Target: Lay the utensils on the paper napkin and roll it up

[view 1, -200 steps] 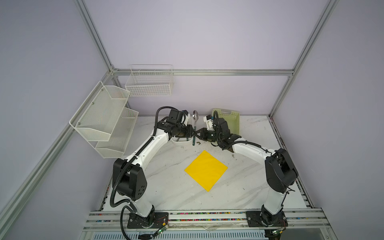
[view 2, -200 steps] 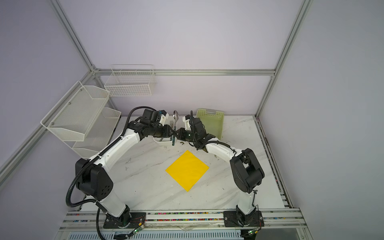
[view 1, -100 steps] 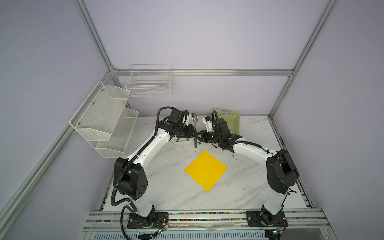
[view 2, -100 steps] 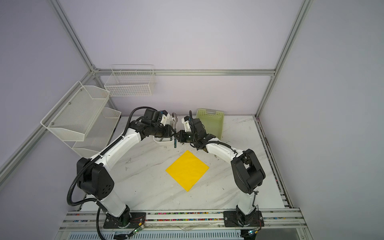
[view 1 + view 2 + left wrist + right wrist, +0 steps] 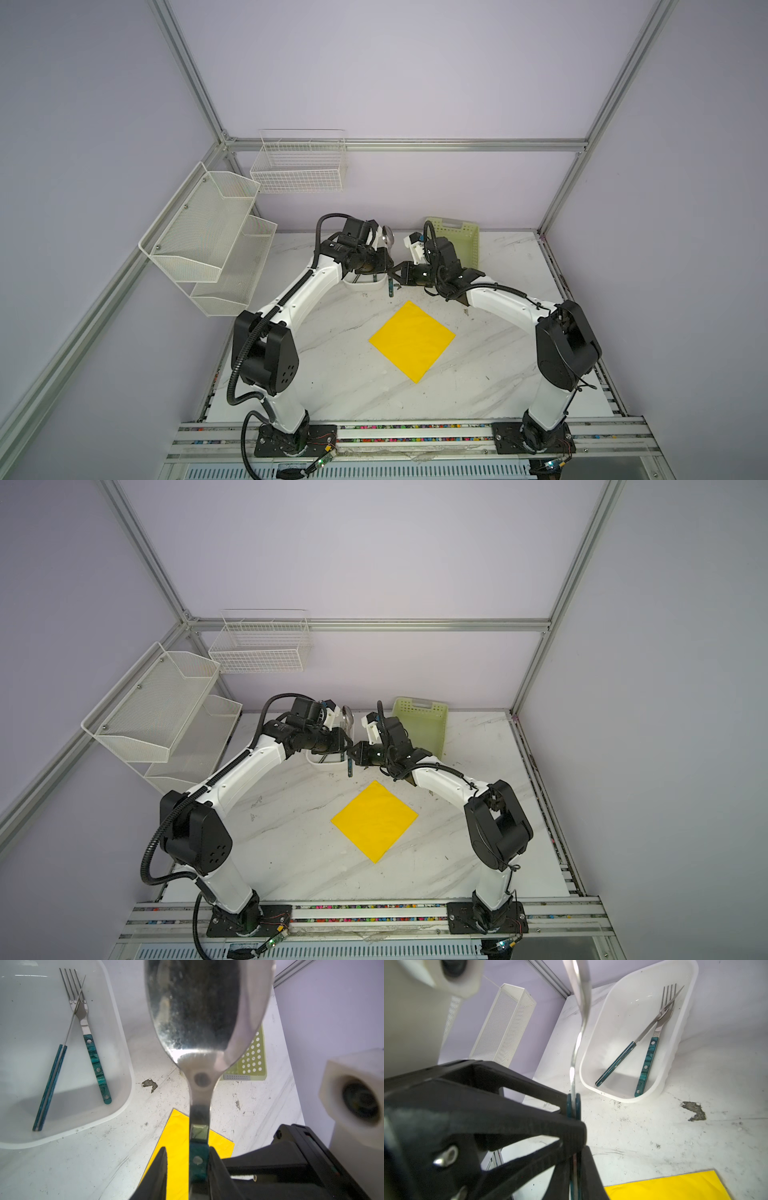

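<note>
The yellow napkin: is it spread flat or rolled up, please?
Spread flat: the napkin lies as an open square, with nothing on it.

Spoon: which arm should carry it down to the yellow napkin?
Left. The right gripper is shut on the spoon by its handle, while the left gripper is closing on that handle. The paper napkin lies close, toward the arm bases.

It is a robotics laboratory cell: two white robot arms [image 5: 307, 286] are bolted on a rail [image 5: 415, 435] at a marble bench [image 5: 340, 374], enclosed by an aluminium frame [image 5: 407, 144] and plain lilac walls [image 5: 395, 75].
</note>
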Available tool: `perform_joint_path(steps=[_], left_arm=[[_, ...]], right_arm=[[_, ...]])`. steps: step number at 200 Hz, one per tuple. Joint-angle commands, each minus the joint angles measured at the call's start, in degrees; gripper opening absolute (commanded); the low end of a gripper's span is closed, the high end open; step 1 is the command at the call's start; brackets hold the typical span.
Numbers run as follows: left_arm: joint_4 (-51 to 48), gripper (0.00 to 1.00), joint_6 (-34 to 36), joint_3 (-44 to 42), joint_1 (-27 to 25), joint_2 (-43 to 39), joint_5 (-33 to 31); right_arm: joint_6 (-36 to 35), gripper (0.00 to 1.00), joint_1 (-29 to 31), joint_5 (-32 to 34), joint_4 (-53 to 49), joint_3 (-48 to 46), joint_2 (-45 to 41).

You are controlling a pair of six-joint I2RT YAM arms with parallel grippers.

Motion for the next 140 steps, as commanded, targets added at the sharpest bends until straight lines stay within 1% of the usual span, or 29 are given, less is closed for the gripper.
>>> perform_joint_path(steps=[1,57,75,126,134,140], left_arm=[[0.99,0.29,-0.39,4.98,-0.6,0.19,0.11],[3.07,0.26,-1.42,4.59,-0.63,0.45,1.89],[3.17,0.21,-1.53,4.41,-0.69,0.47,1.85],[3.18,0.13,-1.27,3.31,-0.93,-0.4,1.21],[3.19,0.11,-1.1,3.18,-0.94,-0.46,1.17],[3.08,0.11,-0.88,3.08,-1.0,-0.47,1.17]], right_arm=[[-0.93,0.04,0.54,-1.17,2.33,0.51,-2.52],[-0.6,0.04,0.71,-2.04,3.46,0.15,-2.26],[-0.58,0.04,0.71,-1.67,3.31,-0.09,-2.35],[-0.31,0.04,0.66,-0.59,2.78,-0.31,-2.75],[-0.31,0.05,0.71,-0.39,2.57,-0.28,-2.78],[-0.41,0.08,0.71,-0.54,2.43,-0.31,-2.94]])
